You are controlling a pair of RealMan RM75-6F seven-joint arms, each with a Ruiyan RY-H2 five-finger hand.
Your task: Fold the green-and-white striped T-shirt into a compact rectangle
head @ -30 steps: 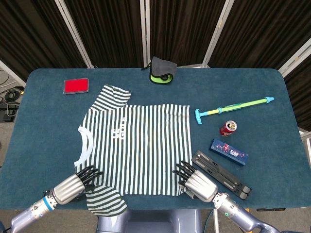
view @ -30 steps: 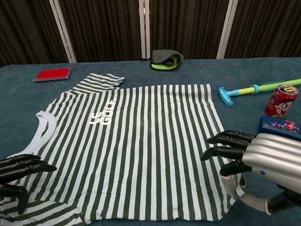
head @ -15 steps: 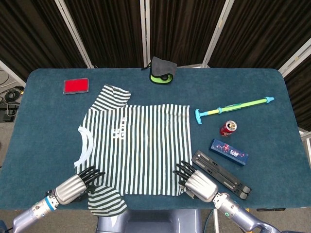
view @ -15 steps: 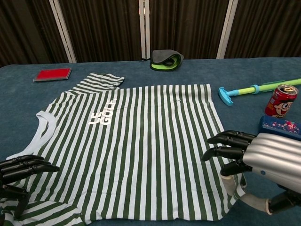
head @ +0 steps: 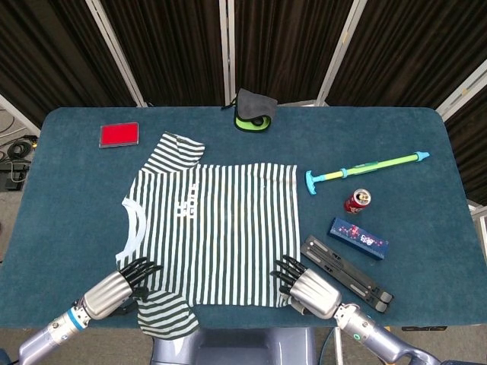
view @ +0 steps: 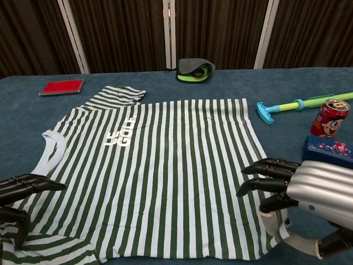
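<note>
Head view, surface: a table (head: 426, 137) covered in dark teal cloth is seen from above, backed by dark curtain panels with pale frames.
Head view, T-shirt: the striped T-shirt (head: 217, 232) is spread flat left of the table's centre; its long axis runs left to right, collar to the left, hem to the right.
Head view, around the T-shirt: a red card (head: 119, 134) lies beyond its upper left, a black-and-green pouch (head: 253, 111) beyond its top edge; to its right lie a green-and-blue toy stick (head: 365, 166), a red can (head: 357, 201), a blue box (head: 358, 237) and a black folding stand (head: 346, 274).
Head view, hands: the left hand (head: 118, 287) is placed at the near sleeve, the right hand (head: 308, 287) at the near hem corner; contact cannot be judged.
Chest view, hands: the left hand (view: 19, 201) is cut off by the frame; its fingers are apart and hold nothing. The right hand (view: 300, 190) is likewise spread and released above the hem.
Chest view, hidden: the stand is not visible; the box (view: 330, 149) is partly covered by the right hand.
</note>
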